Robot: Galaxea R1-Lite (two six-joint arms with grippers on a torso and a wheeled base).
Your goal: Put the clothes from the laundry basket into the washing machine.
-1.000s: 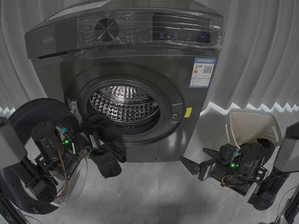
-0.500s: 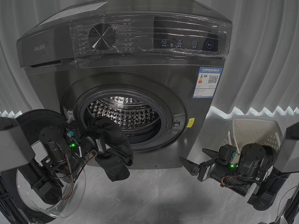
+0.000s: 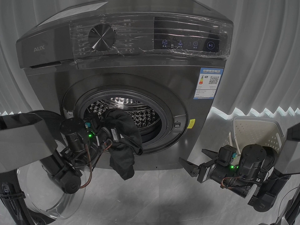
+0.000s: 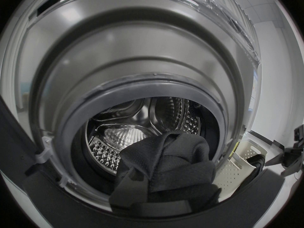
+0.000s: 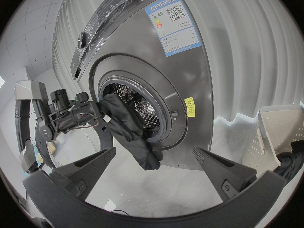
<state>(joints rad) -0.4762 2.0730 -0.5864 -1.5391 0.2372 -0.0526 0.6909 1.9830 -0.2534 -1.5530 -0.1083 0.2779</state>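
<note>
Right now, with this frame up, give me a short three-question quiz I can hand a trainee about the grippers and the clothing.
1. True or false: the right gripper is shut on cloth.
2. Where is the black garment relative to the drum? A) fully inside it; B) held at its mouth, its end dangling outside; C) lying on the floor.
3. Fill in: the door stands ___.

Key: 1 false, its fingers are spread and empty; 2 B; 3 open.
</note>
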